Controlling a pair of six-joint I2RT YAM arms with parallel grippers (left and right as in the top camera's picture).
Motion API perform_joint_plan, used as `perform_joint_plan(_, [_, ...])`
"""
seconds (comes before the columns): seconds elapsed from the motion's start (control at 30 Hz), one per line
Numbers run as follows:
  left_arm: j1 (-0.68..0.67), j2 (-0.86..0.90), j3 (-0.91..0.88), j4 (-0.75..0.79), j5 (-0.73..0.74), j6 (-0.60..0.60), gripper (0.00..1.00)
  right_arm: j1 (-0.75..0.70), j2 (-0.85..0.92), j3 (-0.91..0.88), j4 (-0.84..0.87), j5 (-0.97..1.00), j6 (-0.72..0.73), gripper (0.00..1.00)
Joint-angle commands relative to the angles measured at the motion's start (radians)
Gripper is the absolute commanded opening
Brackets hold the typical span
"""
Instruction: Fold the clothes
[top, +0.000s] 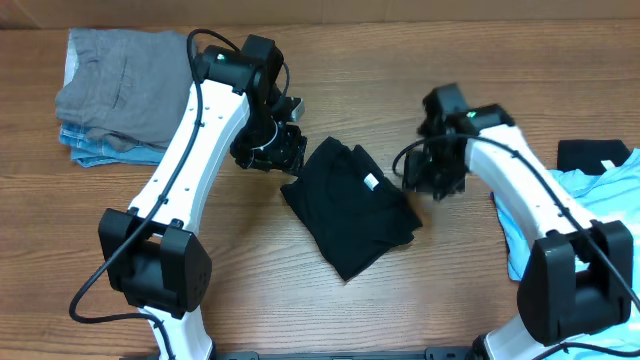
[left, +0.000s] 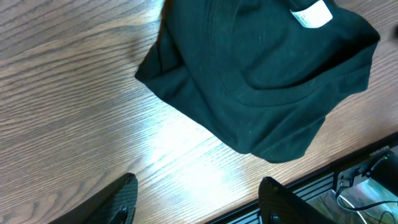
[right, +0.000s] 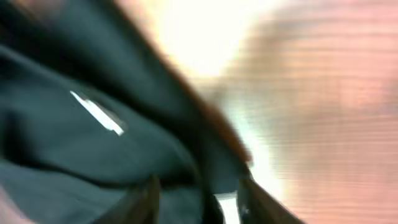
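Folded black shirt (top: 350, 205) lies mid-surface (top: 300, 300), between the two hands.
The left hand (left: 198, 198) hovers just off the shirt's far-left corner, fingers spread over bare wood with nothing between them. The right hand (top: 433, 180) is at the shirt's right edge; its view is too blurred to tell whether it pinches cloth. A light blue tee (top: 600, 200) lies at the right edge, and a grey pile (top: 120, 85) sits far left.

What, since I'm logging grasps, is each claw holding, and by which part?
The left claw is open, holding nothing. The right claw sits at the black shirt's edge; the blur hides whether it grips.
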Motion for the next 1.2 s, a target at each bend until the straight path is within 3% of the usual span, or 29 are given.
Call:
perform_joint_plan(0.0, [-0.002, -0.02, 0.016, 0.005, -0.009, -0.003, 0.66, -0.022, -0.025, 0.124, 0.12, -0.209, -0.238, 0.4])
perform_joint_plan(0.07, [-0.002, -0.02, 0.016, 0.011, -0.009, -0.003, 0.67, -0.006, -0.015, 0.121, 0.219, -0.329, -0.287, 0.41])
perform_joint_plan(0.3, [-0.002, -0.02, 0.016, 0.013, -0.009, -0.003, 0.68, 0.105, 0.144, 0.119, 0.346, -0.337, -0.287, 0.46])
perform_joint_plan(0.5, [-0.002, -0.02, 0.016, 0.012, -0.008, -0.003, 0.68, 0.143, 0.225, 0.119, 0.397, -0.272, -0.287, 0.49])
perform_joint_plan(0.63, [-0.002, -0.02, 0.016, 0.012, -0.008, -0.003, 0.68, 0.142, 0.239, 0.119, 0.425, -0.227, -0.287, 0.38])
perform_joint_plan(0.87, [-0.002, -0.02, 0.016, 0.01, -0.009, -0.003, 0.69, 0.111, 0.222, 0.132, 0.435, -0.247, -0.311, 0.45])
perform_joint_plan(1.17, [-0.002, -0.02, 0.016, 0.012, -0.008, -0.003, 0.69, 0.13, 0.25, 0.131, 0.463, -0.246, -0.321, 0.44])
